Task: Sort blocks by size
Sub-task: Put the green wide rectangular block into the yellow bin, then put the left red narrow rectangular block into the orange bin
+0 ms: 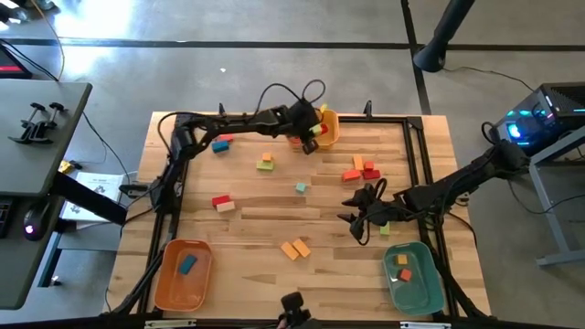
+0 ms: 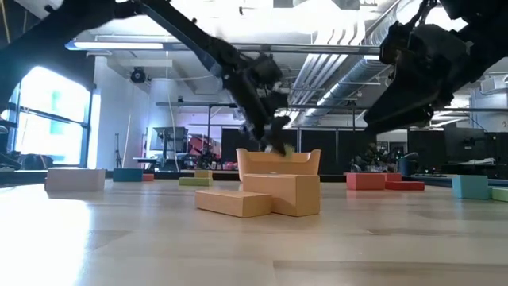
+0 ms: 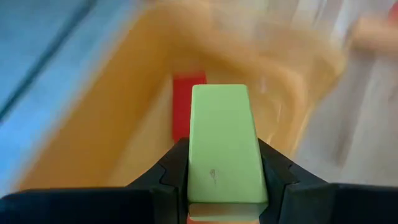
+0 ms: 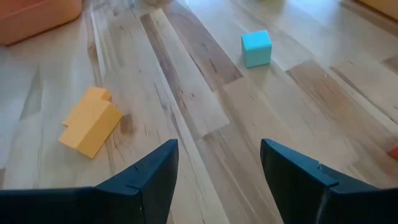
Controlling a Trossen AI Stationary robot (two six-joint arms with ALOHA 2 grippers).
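Green block (image 3: 221, 143) clamped in left gripper (image 1: 313, 133) over yellow bin (image 1: 331, 126) holding red block (image 3: 181, 106); right gripper (image 4: 217, 180) wide.

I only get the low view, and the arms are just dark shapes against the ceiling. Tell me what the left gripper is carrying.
Observer: The left gripper is shut on a light green block; its wrist view shows this plainly.
Operator: Give me its place over the table.
Observer: From above, it hangs at the yellow bin on the table's far edge, and a red block already lies in that bin.
Operator: Now report the right gripper.
Observer: The right gripper is open and empty, above bare table, with a teal cube and two orange blocks ahead of it.
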